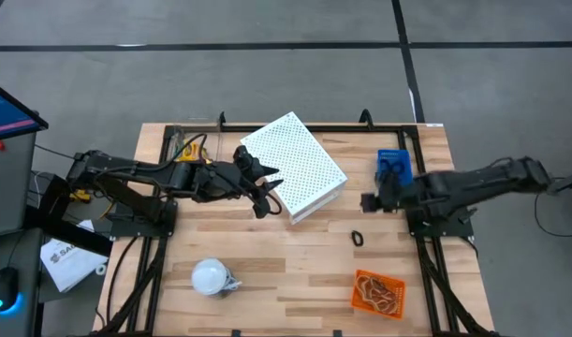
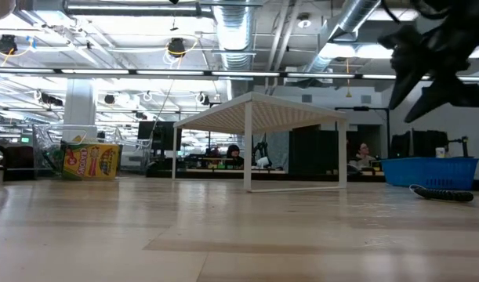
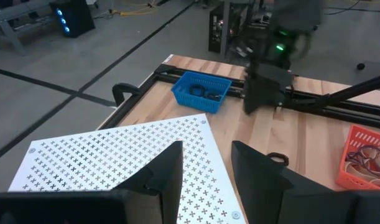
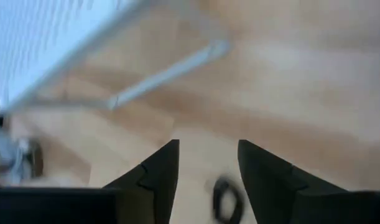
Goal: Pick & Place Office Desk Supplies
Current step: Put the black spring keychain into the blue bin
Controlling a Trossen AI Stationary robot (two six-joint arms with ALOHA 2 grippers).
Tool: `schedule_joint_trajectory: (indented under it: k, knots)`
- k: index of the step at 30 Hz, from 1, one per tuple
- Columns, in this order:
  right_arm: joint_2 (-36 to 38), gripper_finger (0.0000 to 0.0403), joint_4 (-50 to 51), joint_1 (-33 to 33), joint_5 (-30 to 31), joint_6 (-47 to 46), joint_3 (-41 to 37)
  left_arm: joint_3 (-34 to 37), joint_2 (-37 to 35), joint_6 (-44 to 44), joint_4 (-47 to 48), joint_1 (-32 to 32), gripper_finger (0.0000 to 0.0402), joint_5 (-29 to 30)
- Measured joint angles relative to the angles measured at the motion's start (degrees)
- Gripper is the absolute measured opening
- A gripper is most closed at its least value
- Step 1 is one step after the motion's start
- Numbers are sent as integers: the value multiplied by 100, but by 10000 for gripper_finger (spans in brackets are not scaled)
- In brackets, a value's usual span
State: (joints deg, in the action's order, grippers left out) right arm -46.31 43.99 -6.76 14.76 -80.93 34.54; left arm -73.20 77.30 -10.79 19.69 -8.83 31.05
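Pale wood planks make up the table (image 1: 267, 271), and the biggest thing on it is the white perforated box (image 1: 295, 167), lying at an angle near the far middle. The left gripper (image 1: 264, 190) hangs over the box's near-left edge, fingers (image 3: 165, 177) parted with nothing between them. The right gripper (image 1: 368, 202) hovers just right of the box, its fingers (image 4: 157, 171) apart and empty. A white bulb (image 1: 211, 277) sits at the near left. An orange basket (image 1: 378, 291) at the near right holds tan rubber bands (image 1: 376, 292). A blue basket (image 1: 394, 167) at the far right holds small black things. A crayon box (image 2: 90, 162) stands at the far left. A black ring (image 1: 357, 239) lies on bare wood between the right gripper and the orange basket.
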Motion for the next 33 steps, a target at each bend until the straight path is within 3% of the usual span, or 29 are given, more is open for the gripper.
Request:
schedule_joint_trajectory:
  k: [4,9,20,33]
  knots:
    - [-645,151,-417,-941,158,-669,0,-1,0,-2,-14,66,127,0]
    - [-1542,155,-880,-1422,192,-842,0,-3,0,-2,-85,128,127,0]
    - [-2807,175,-1305,-1408,-540,-911,11,-6,0,66,-313,152,127,-13]
    - [-3445,159,-586,-1602,-623,-1064,251,-6,0,2,-318,152,127,-146]
